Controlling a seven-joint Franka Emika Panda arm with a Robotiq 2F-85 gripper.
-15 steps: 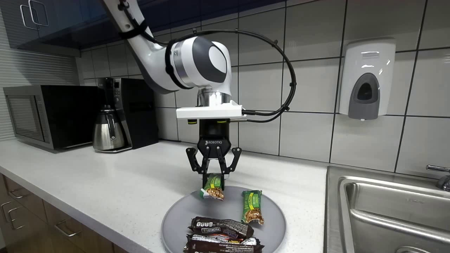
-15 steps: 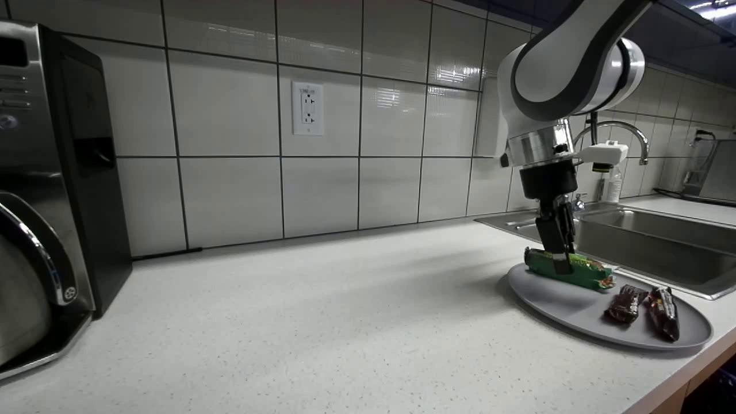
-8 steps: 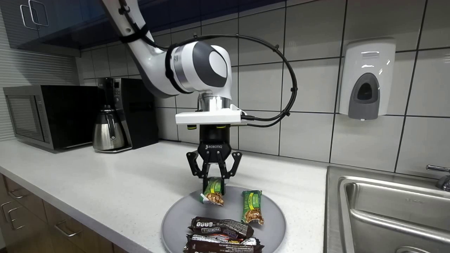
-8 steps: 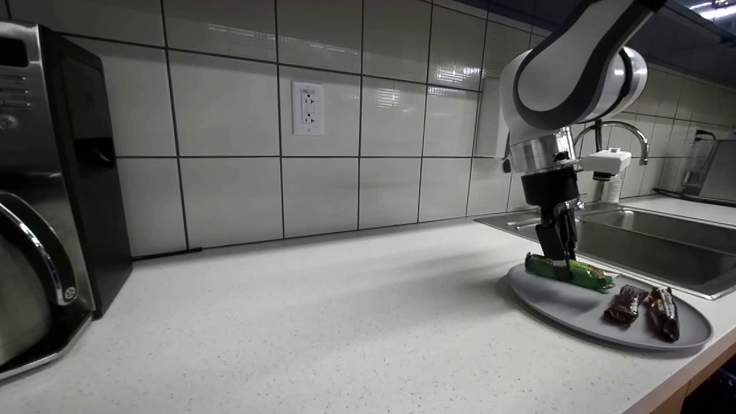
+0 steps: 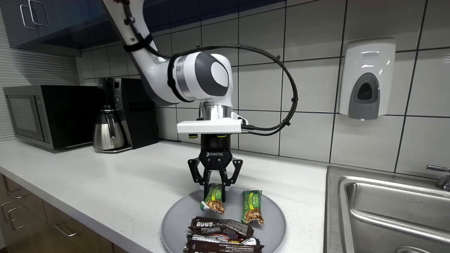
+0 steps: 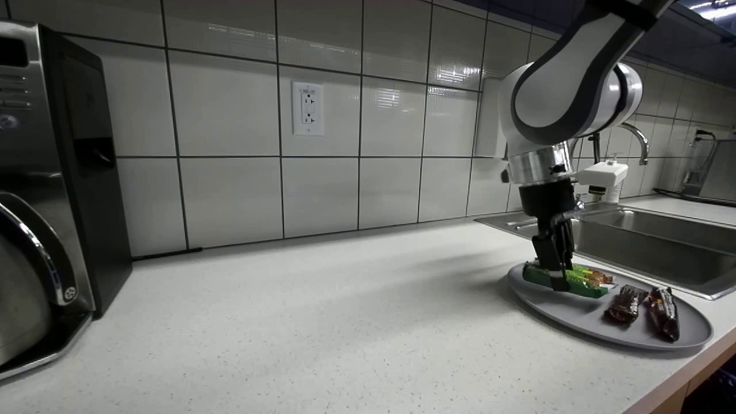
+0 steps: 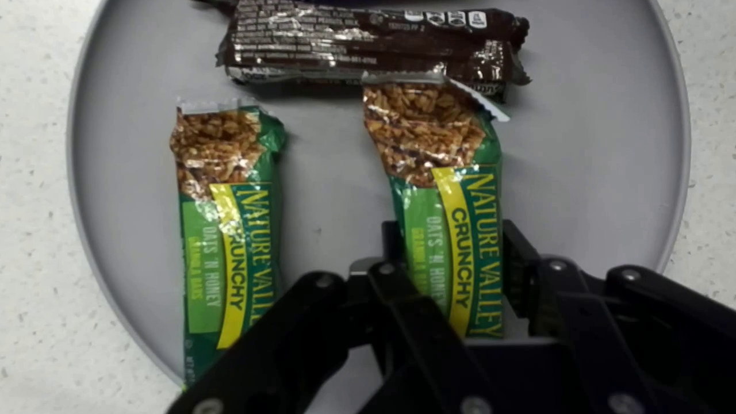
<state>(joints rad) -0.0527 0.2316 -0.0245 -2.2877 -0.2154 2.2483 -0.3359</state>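
Note:
My gripper (image 5: pixel 215 199) points down over the grey round plate (image 5: pixel 177 218). Its fingers are closed on the long sides of a green granola bar (image 7: pixel 454 230), and its printed face and torn-looking end show in the wrist view. In an exterior view this green bar (image 6: pixel 592 287) lies low over the plate; whether it touches is hard to tell. Beside it rests a second green granola bar (image 5: pixel 252 206), apart from the fingers. Brown-wrapped bars (image 5: pixel 222 227) lie on the plate's near side, one close to the held bar's end in the wrist view.
To one side of the plate is a steel sink (image 5: pixel 386 225). A coffee maker (image 5: pixel 139 112) with a steel carafe and a microwave (image 5: pixel 70 116) stand along the white counter (image 5: pixel 116 179). The tiled wall behind carries a soap dispenser (image 5: pixel 367 79).
My gripper has come down toward the plate, carrying the green granola bar with it. The second green bar and the brown bars have stayed where they were.

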